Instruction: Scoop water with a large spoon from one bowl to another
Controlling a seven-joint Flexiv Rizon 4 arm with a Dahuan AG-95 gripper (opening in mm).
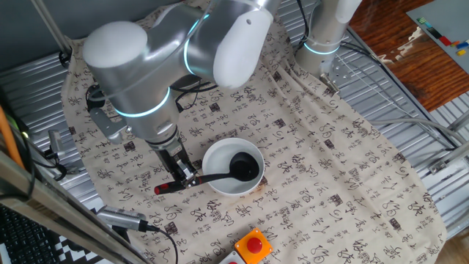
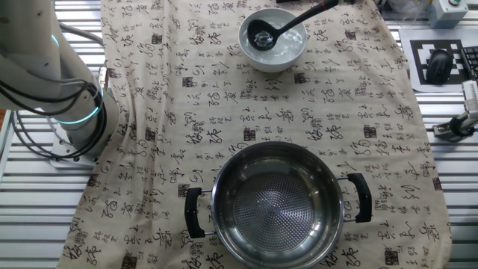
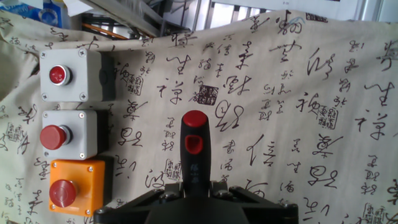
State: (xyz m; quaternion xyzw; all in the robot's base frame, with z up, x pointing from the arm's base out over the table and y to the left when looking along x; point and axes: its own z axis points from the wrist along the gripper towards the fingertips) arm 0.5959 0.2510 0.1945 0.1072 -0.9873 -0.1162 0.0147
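We see the two fingers (image 1: 186, 174) closed on the long handle of the black ladle (image 1: 220, 174) — its deep round cup sits inside the glossy white bowl (image 1: 220, 188). The shiny steel bowl with black side handles (image 2: 277, 205) stands well apart on the cloth-covered desk (image 2: 187, 127).

Calligraphy-printed cloth (image 2: 224, 119) over the table; three red-button boxes (image 3: 68, 152) stacked at its edge.

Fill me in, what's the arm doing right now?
The gripper is shut on the handle of a black ladle, whose cup sits inside the white bowl, dipped into the water there. The steel pot with two black side handles stands apart on the patterned cloth and looks dry inside, so nothing seems to have been carried over yet. The hand view shows the ladle's red-tipped handle end sticking out past the fingers, with three button boxes on the cloth beyond.
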